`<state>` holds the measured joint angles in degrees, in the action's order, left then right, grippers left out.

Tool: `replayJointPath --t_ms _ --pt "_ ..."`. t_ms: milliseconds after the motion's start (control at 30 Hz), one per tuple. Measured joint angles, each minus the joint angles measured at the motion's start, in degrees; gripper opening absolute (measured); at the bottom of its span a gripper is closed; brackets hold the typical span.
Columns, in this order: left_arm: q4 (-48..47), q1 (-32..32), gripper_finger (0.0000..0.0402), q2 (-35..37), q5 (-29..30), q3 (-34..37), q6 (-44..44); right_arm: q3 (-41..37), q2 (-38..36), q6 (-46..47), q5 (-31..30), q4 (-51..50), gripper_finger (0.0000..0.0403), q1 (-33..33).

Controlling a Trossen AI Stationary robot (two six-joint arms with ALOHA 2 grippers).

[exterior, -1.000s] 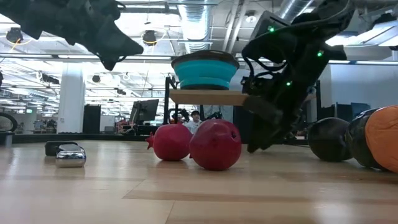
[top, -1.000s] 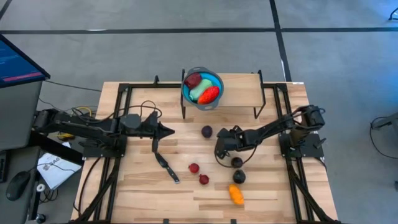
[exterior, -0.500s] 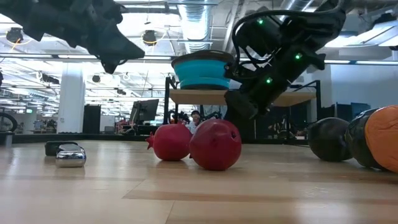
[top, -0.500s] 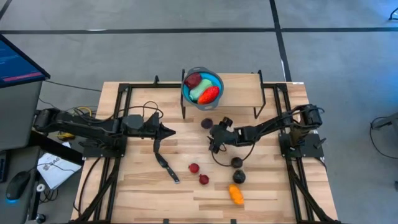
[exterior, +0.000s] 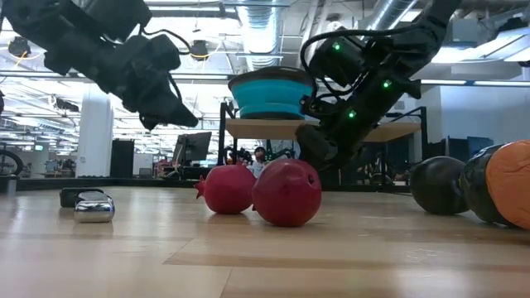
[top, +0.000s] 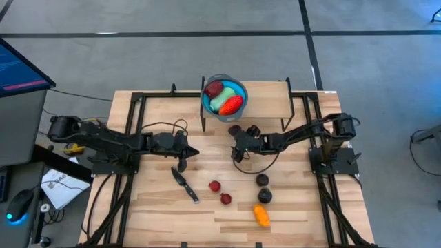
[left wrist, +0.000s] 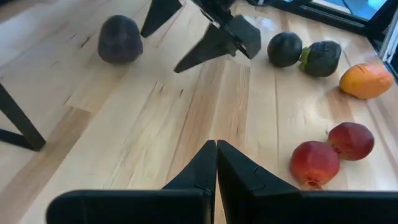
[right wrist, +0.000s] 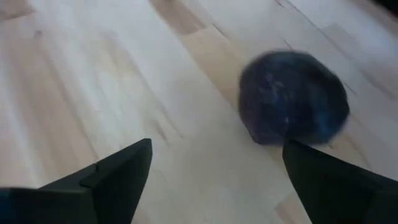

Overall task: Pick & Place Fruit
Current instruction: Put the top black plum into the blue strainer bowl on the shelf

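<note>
Right gripper (right wrist: 211, 180) hung low by dark purple fruit (right wrist: 292, 98) on desk (top: 296, 207), fingers (right wrist: 109, 171) spread wide, likely to fit round it. Nothing held. Left gripper (left wrist: 216, 163) waited over desk middle, fingers pinched together, empty. Three fruits lay in blue bowl (top: 207, 102).

I work in a large open lab or industrial office: my pale wooden slatted table (top: 227, 213) stands on grey concrete crossed by black floor lines (top: 309, 41), a lit computer screen (top: 17, 69) beside it, with exposed silver ceiling ducts (exterior: 263, 29) and distant desks behind.
</note>
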<state>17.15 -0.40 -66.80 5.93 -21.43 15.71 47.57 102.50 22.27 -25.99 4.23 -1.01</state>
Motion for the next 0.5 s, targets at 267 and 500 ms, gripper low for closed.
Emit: replayJointPath --t_ms 267,500 --pt "2.5 0.0 0.0008 -3.9 0.0 0.0 1.3 0.0 -0.5 7.4 -6.1 -6.4 0.0353 7.2" --pt "3.7 0.0 0.0008 -4.5 0.0 0.0 1.3 -3.6 4.7 10.7 -19.3 6.6 0.0321 10.2"
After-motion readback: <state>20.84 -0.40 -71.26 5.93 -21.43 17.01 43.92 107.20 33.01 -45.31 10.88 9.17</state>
